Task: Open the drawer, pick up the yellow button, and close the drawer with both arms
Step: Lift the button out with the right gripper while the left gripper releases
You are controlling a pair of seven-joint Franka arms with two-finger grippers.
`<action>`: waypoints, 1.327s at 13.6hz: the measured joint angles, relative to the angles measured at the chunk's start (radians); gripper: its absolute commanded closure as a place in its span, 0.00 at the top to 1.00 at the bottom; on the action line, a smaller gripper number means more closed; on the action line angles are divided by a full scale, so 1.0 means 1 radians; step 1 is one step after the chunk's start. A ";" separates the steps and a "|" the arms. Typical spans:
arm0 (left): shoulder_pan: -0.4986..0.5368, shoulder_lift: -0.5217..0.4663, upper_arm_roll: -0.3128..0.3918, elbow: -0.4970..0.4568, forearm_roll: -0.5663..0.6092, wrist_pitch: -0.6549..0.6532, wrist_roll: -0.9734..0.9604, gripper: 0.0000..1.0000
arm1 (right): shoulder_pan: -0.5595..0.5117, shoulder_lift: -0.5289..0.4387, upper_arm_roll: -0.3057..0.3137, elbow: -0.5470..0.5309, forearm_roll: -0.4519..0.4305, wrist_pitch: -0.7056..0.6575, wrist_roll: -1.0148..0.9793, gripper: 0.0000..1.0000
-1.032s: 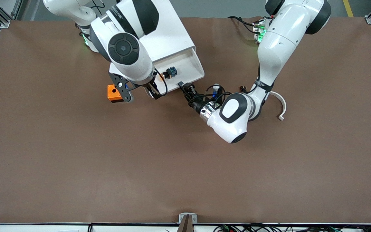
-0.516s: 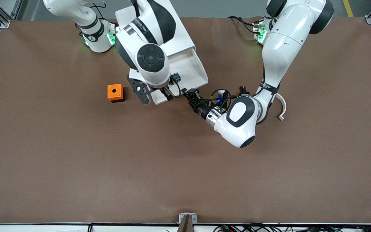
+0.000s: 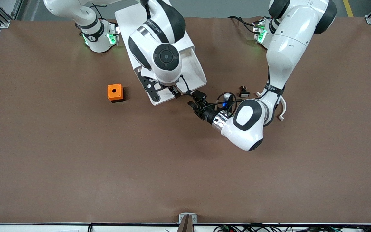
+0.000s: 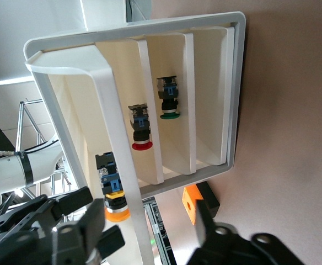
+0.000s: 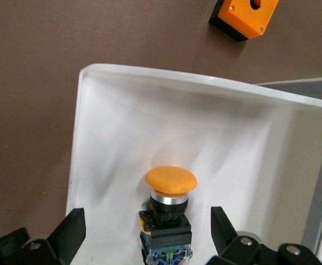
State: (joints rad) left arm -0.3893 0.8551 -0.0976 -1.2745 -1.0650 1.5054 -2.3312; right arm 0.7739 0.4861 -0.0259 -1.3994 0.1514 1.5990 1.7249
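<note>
Lying in the end compartment of the pulled-out white drawer [image 5: 111, 143], the orange-capped button [image 5: 170, 212] has the right tool [image 5: 144, 234] hanging directly over it, fingers spread wide either side of the black body, nothing gripped yet. In the front view that right tool [image 3: 172, 91] is tucked under its own wrist, over the drawer [image 3: 196, 75], so the button is out of sight there. The left tool [image 3: 195, 102] hovers just off the drawer's front edge, fingers parted and empty; from its wrist camera the end compartment's white wall [image 4: 114, 110] runs right past it, and two more buttons, one red-capped [image 4: 140, 130] and one green-capped [image 4: 168, 102], sit in the neighbouring compartments.

The risks, as I judge them: the button lies on its side on smooth plastic, so fingers closing on the rounded cap rather than the body could squirt it away. A descent that drifts could knock a finger on the drawer wall. The two tools work close together at the drawer front, so a collision is possible.

Off on the tabletop [image 3: 76, 161], the orange box [image 3: 115, 92] stands toward the right arm's end, with a small black part [image 3: 244, 91] and a white curved piece [image 3: 282, 108] near the left arm.
</note>
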 measured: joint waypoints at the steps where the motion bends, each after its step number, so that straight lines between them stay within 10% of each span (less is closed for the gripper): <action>1: -0.001 0.000 0.004 0.006 0.010 0.000 0.023 1.00 | 0.004 0.001 0.000 -0.013 0.000 0.000 0.002 1.00; 5: -0.001 -0.001 0.077 0.027 0.041 -0.001 0.213 1.00 | 0.027 0.003 0.000 -0.042 -0.003 0.000 0.017 1.00; 8: 0.002 -0.002 0.149 0.034 0.041 -0.002 0.309 1.00 | 0.027 0.003 0.000 -0.041 -0.004 0.003 0.017 0.52; 13: 0.003 -0.014 0.217 0.056 0.109 -0.011 0.510 1.00 | 0.036 0.000 0.000 -0.035 -0.005 0.005 0.017 0.14; 18: -0.017 -0.067 0.218 0.084 0.281 -0.010 0.742 1.00 | 0.040 -0.006 -0.005 -0.025 -0.016 0.004 0.017 0.12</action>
State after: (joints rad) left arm -0.4061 0.7880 0.1207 -1.1901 -0.7839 1.4950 -1.5891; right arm 0.8142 0.4797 -0.0307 -1.4247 0.1354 1.6028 1.7417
